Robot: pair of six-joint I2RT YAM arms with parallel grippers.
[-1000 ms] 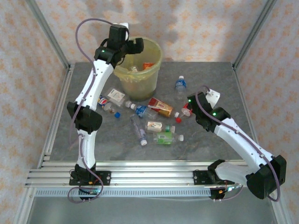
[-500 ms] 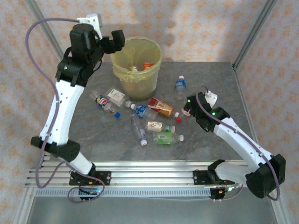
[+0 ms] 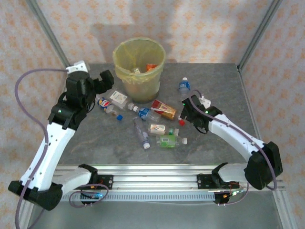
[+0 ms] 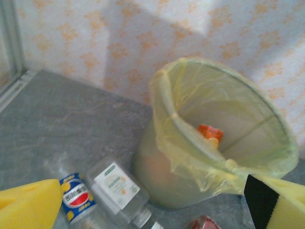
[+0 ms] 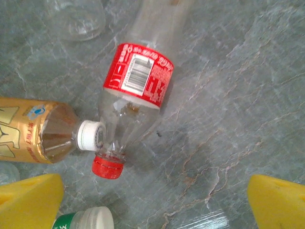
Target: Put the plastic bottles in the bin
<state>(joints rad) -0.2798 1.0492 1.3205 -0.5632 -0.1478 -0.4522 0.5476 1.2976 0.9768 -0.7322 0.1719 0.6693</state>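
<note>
Left end effector (image 3: 103,81) swung back off bin (image 3: 143,83), released, empty, so we reckon drop's done. Right end effector (image 3: 185,112) slid over red-label bottle (image 5: 138,90), released, likely next grab.

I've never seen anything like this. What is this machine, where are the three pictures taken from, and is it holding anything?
These are two robot arms bolted at the near edge of a grey table. Each ends in a two-finger tool for grasping. The wide picture comes from a camera above and behind them; the other two come from a small camera on each wrist, looking past that tool's yellow pads. Small plastic bottles lie scattered on the table, and something orange sits in the bin lined with a yellowish bag. The left tool hangs open left of the bin. The right tool is open above a red-labelled bottle with a red cap. Neither holds anything.
</note>
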